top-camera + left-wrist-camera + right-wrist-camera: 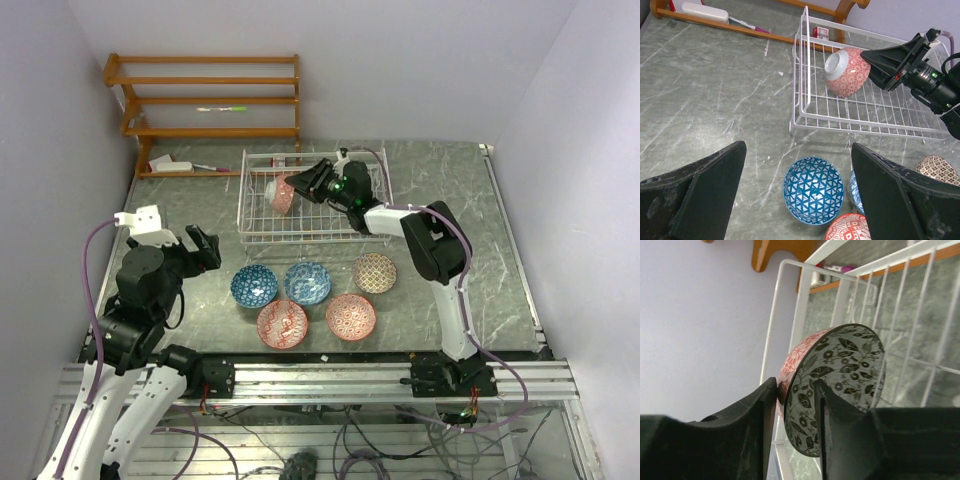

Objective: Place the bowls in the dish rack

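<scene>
While the right tool (305,186) is opening around the rim of the black-and-white bowl (283,193), the top view shows that bowl on edge inside the dish rack (330,215), toward the rack's 9 o'clock end, its foot ring turned to 9 o'clock. Whether it touches the wires I cannot tell. At 6 o'clock of the rack, five bowls sit mouth-up on the counter (470,200): a first blue bowl (254,286), a second blue bowl (307,283) at its 3 o'clock, the tan bowl (374,272) further toward 3 o'clock, and nearer the arm bases a first red bowl (282,324) with a second red bowl (350,316) at its 3 o'clock. The left tool (203,247) hangs spread and empty at 9 o'clock of the first blue bowl. A wooden shelf (210,100) stands at 11 o'clock of the rack. From the left wrist, the spread left fingers (705,185) frame the first blue bowl at 6 o'clock, with the rack and the tilted, red-patterned outside of the black-and-white bowl at 1 o'clock. From the right wrist, the right fingers (747,420) stand parted around the bowl's wall, one outside and one inside by the leaf pattern, with rack wires close behind.
</scene>
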{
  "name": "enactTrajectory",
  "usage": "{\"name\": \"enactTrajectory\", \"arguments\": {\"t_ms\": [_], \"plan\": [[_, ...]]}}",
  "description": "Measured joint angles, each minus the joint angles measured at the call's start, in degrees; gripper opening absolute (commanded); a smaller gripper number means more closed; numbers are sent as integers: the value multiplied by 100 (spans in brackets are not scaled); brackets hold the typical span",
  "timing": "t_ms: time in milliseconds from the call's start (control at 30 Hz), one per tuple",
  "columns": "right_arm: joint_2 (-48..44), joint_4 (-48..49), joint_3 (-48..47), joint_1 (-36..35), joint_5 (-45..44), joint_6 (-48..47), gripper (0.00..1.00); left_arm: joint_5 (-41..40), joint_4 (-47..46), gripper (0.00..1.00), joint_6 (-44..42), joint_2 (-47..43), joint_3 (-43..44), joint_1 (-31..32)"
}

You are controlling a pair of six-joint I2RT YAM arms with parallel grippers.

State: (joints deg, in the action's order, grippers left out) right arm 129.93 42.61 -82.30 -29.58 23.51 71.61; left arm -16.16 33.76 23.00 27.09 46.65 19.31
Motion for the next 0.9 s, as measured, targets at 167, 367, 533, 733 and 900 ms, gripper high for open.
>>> {"name": "enactTrajectory", "arguments": {"t_ms": [167,367,533,733,900], "plan": [[-197,-352,166,28,-260,-236,44,33,0,98,0,35,-2,-26],[-358,-767,186,37,-472,-402,48,76,-2,98,0,39,-2,-76],[-514,-1134,243,39,-667,-601,55,101,-2,98,0,39,-2,-96],[-752,-1751,271,37,-1016,-973,56,133,-4,98,0,42,-28,-136],[-879,-2218,269,74,-1325,-1255,57,146,-4,98,0,39,-31,-160]]}}
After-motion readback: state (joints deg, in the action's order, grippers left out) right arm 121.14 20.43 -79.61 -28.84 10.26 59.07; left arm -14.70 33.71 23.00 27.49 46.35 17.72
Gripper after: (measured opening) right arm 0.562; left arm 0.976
